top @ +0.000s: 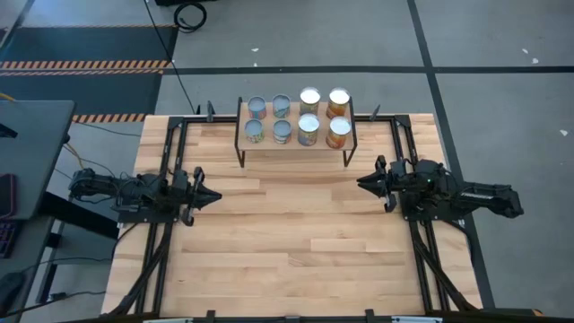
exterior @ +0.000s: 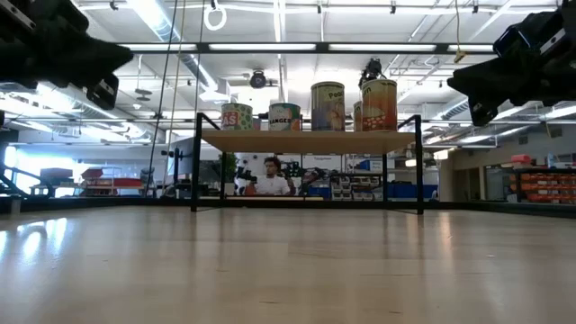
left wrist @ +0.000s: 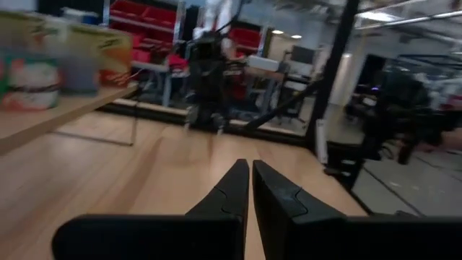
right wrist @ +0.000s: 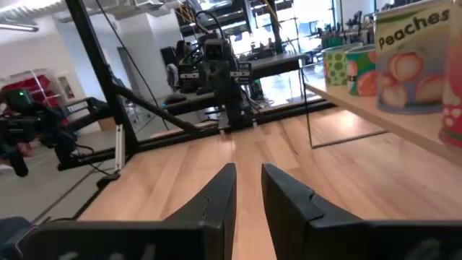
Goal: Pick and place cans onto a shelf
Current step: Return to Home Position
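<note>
Low view gives you first the bare wood of the counter [exterior: 288, 270], close to the lens. Farther in, about halfway across the counter, your two arms hang in the air, one at each side, and they point toward each other. The left arm [top: 134, 190] is at the left edge in the high view. The left jaws are pressed together with only a hairline between them, and they hold nothing. The right arm [top: 457, 193] is at the right edge. The right jaws are a little spread, with a narrow gap, and they hold nothing either. Both arms are well apart from the shelf and touch no can.

Behind the arms, at the far edge of the counter, stands the shelf [exterior: 306, 141], a light board on thin black legs. All the cans [top: 309, 128] you can count are on this board: eight, upright, in two rows of four. The four on the left half are smaller, with bluish-grey tops. The four on the right half have bright tops and orange-tan sides, and in the low view they stand taller. The right wrist view shows the peaches can [right wrist: 411, 54], with the word "Peaches" on its label.

Beyond the counter is a big room, and a person [exterior: 270, 178] shows under the board.
</note>
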`<state>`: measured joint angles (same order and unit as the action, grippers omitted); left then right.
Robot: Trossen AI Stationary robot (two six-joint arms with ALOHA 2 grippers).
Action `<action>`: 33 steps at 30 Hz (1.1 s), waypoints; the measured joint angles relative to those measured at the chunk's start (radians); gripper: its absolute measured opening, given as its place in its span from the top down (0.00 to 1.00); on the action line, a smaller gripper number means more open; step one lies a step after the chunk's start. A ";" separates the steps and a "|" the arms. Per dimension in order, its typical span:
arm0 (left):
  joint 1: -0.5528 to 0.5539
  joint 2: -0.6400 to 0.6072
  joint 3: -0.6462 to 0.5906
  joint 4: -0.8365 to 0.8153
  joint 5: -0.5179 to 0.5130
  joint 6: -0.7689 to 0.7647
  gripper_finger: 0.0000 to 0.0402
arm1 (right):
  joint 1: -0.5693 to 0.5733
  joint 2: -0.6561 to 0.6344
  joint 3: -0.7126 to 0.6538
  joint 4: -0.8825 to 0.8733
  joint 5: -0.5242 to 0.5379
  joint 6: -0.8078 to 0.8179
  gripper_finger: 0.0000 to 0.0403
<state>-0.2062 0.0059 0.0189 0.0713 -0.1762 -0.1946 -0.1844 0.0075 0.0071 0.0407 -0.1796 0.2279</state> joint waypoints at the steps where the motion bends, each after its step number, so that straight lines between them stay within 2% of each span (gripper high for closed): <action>1: 0.000 0.000 0.000 -0.009 -0.016 -0.005 0.94 | -0.002 0.001 0.000 0.003 -0.002 -0.006 0.82; 7: 0.000 0.000 0.001 -0.039 -0.033 0.056 0.94 | 0.000 0.006 0.000 0.006 -0.001 -0.018 0.82; 14: 0.000 0.000 0.002 -0.039 -0.032 0.261 0.94 | 0.000 0.006 0.000 0.009 -0.001 -0.020 0.82; 33: 0.000 0.000 0.000 -0.018 -0.034 0.251 0.94 | 0.000 0.006 0.000 0.009 -0.001 -0.021 0.82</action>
<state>-0.2058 0.0063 0.0193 0.0532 -0.2100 0.0566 -0.1848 0.0132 0.0067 0.0498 -0.1806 0.2073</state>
